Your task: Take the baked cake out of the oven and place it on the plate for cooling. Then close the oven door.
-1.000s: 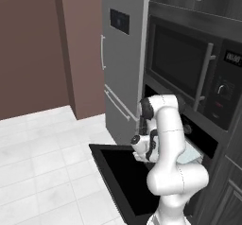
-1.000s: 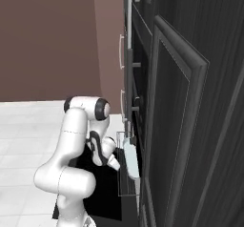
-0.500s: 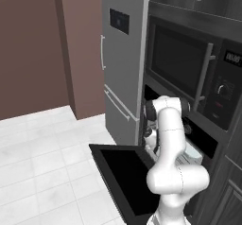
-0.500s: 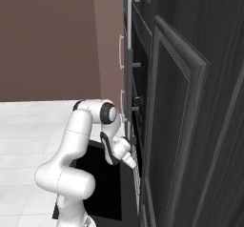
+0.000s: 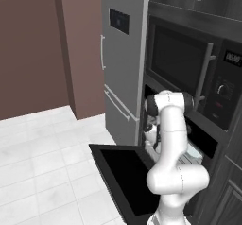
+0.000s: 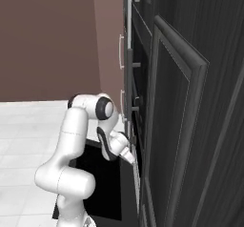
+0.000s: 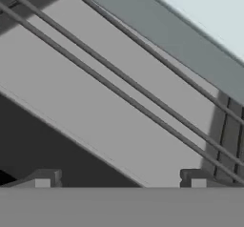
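1. I see the gripper (image 7: 119,178) in the hand view with its two dark tips spread wide apart and nothing between them.
2. That view looks along the wire rack (image 7: 143,92) inside the oven, with a pale tray edge (image 7: 200,16) at the upper right; I cannot tell whether that is the cake's pan.
3. From the left base view, the oven door (image 5: 127,172) lies flat open beneath the arm, and the arm reaches into the oven (image 5: 198,143).
4. The right base view shows the hand at the oven's opening, beside dark cabinets (image 6: 190,126).
5. A microwave (image 5: 189,63) sits above, a grey fridge (image 5: 120,63) to its left, over white floor tiles (image 5: 38,162) and a brown wall (image 6: 47,40).
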You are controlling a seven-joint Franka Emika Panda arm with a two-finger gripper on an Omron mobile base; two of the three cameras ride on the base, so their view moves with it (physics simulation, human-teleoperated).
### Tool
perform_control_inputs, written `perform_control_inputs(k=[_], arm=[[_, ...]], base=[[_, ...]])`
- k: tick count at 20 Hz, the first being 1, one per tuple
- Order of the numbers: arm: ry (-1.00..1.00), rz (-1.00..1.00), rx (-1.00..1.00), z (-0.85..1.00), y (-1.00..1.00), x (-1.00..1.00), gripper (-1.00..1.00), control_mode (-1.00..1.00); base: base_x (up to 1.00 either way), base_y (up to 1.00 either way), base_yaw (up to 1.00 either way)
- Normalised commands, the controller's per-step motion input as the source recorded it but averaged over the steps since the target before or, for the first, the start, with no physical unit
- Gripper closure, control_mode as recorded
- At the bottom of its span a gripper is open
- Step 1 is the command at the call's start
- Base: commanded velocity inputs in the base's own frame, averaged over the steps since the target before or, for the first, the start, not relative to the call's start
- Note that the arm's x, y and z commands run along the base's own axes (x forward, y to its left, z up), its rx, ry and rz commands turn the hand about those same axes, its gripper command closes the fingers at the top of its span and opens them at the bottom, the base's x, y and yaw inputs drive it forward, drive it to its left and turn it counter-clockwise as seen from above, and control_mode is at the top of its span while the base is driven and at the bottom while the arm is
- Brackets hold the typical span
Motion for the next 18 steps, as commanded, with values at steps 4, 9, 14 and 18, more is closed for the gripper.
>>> perform_control_inputs(k=[4, 9, 14, 18], arm=[[0.0, 0.15, 0.0, 0.81, 0.83, -0.67, -1.0, -1.0], [0.0, 0.17, -0.04, 0.78, 0.89, -0.68, -1.0, -1.0], [0.0, 0.18, -0.04, 0.91, 0.75, -0.52, -1.0, -1.0], [0.05, 0.17, -0.04, 0.93, 0.69, -0.37, -1.0, -1.0]], base=[[0.0, 0.0, 0.0], [0.0, 0.0, 0.0], [0.0, 0.0, 0.0], [0.0, 0.0, 0.0]])
